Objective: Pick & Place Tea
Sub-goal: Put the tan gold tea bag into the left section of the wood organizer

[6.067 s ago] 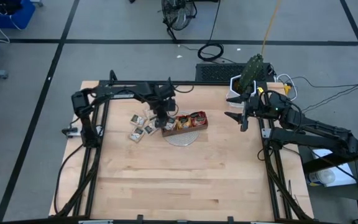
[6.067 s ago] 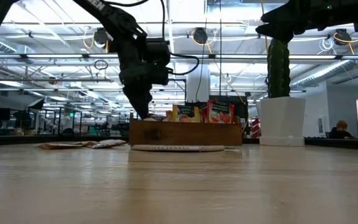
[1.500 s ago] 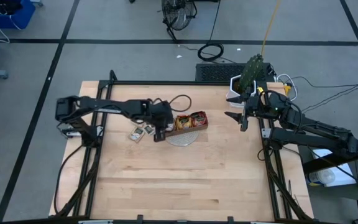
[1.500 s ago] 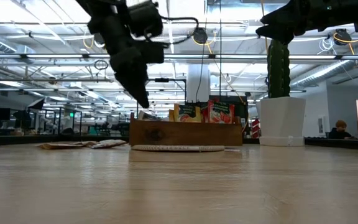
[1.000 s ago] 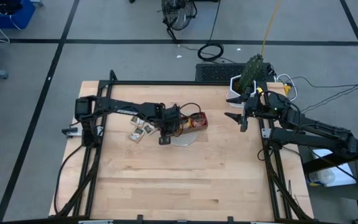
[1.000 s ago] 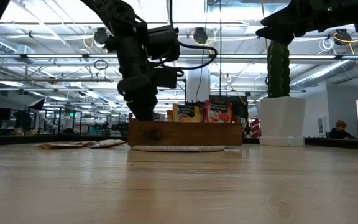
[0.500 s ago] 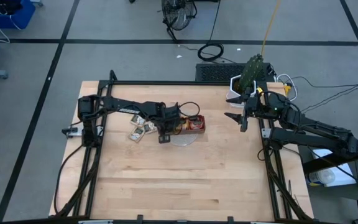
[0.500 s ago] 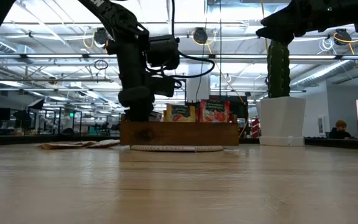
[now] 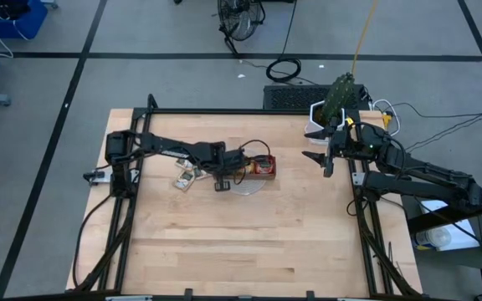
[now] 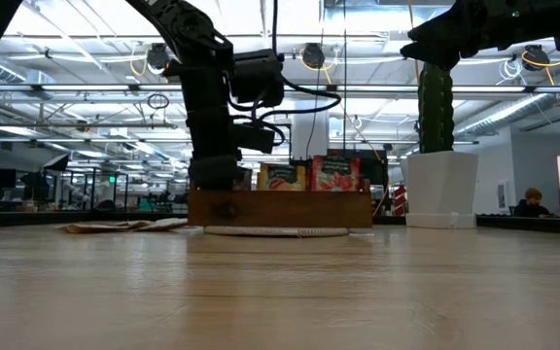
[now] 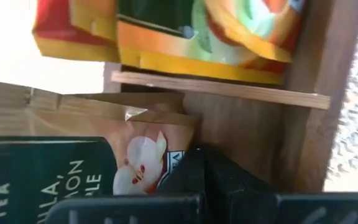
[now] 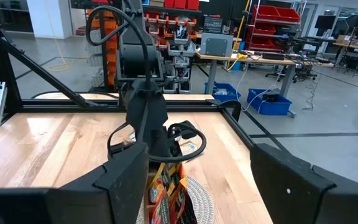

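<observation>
Now: beige sachet at the tray's end slot

Beige sachet (image 11: 98,155) lies in the end compartment of the tray (image 10: 280,208), flat face toward the wrist camera, dark label showing. Orange-yellow sachets (image 11: 204,37) sit in the next compartment, past a thin wooden divider; red sachets (image 10: 334,173) stand beyond those. More loose sachets (image 9: 187,177) lie on the worktop (image 9: 249,242), just beside the tray on the left arm's side.

Left pincer (image 11: 194,171) is down inside that end compartment, fingers pressed together. Tips sit against the sachet's edge; whether they pinch it cannot be told, since the contact is hidden by the fingers themselves. Sachet lies directly beside the tips, its long side running along the divider.

Right pincer (image 9: 318,146) hangs spread wide, well apart from the tray, near the cactus pot (image 9: 329,117) at the worktop's far corner.

Judgement: left arm is far nearer and owns this step. Next move turns on the tips clearing the sachet without dragging it against the divider.
</observation>
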You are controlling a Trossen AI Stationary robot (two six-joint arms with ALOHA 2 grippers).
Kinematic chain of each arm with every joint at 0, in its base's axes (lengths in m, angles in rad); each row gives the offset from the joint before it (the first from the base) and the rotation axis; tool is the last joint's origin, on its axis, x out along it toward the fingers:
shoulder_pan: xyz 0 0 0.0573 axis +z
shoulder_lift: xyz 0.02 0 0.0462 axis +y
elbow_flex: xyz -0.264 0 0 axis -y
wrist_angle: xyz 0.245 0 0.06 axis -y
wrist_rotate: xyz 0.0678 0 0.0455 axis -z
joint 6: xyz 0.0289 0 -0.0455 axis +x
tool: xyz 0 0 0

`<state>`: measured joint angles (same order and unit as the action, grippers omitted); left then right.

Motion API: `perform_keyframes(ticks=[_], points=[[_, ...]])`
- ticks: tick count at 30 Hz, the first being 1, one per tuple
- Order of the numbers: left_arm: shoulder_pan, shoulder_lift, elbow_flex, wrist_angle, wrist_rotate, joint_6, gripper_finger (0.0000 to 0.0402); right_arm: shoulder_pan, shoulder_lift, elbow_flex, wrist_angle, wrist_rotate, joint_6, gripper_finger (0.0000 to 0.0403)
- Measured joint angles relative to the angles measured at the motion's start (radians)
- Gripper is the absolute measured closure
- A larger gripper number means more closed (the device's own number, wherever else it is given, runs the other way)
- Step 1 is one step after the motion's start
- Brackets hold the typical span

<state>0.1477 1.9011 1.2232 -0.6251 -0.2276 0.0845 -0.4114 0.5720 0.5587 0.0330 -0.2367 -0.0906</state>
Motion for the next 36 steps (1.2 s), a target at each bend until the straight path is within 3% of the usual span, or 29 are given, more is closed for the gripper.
perform_keyframes(ticks=[9, 22, 32, 36], points=[[0.000, 0.001, 0.000, 0.017, -0.070, -0.042, 0.0399, 0.000, 0.000, 0.000, 0.000, 0.000, 0.003, 0.0142], [-0.012, -0.038, 0.000, -0.031, 0.045, -0.041, 0.0359, 0.000, 0.000, 0.000, 0.001, 0.000, 0.002, 0.0142], [-0.027, -0.151, 0.000, -0.013, 0.033, -0.037, 0.0294, 0.000, 0.000, 0.000, 0.007, 0.003, 0.003, 0.0142], [-0.023, -0.244, -0.001, -0.102, -0.068, -0.061, 0.0269, 0.000, 0.000, 0.000, 0.008, 0.003, 0.002, 0.0142]])
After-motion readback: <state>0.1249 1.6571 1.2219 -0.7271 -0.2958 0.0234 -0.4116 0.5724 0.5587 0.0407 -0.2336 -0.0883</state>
